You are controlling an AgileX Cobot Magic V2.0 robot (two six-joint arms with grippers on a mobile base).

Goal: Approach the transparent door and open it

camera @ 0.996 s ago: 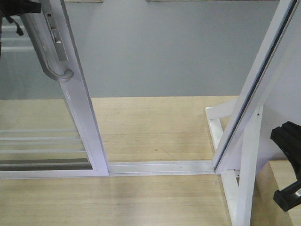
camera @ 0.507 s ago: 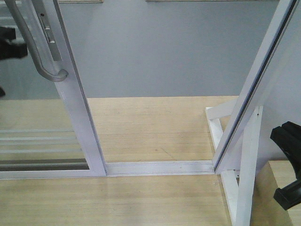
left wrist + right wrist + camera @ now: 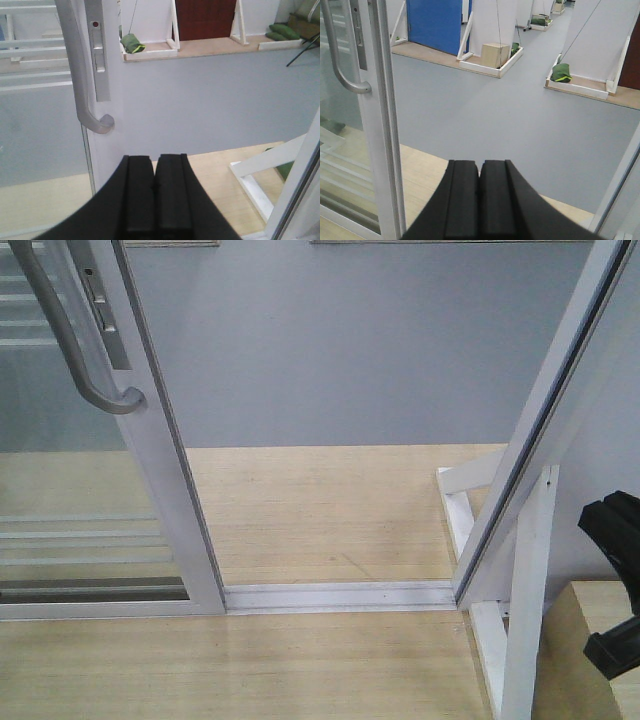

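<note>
Left fingers (image 3: 154,200) pressed together, pinching nothing, clear of the curved grey handle (image 3: 82,85) just ahead; gone from the front view, where seen in front of the glass a moment earlier. Right fingers (image 3: 480,205) likewise pressed together, empty. Transparent door (image 3: 160,490) at left, slid aside, unmoved since half a second ago. Bare floor track (image 3: 340,595) running to the slanted white frame (image 3: 530,450) at right.
</note>
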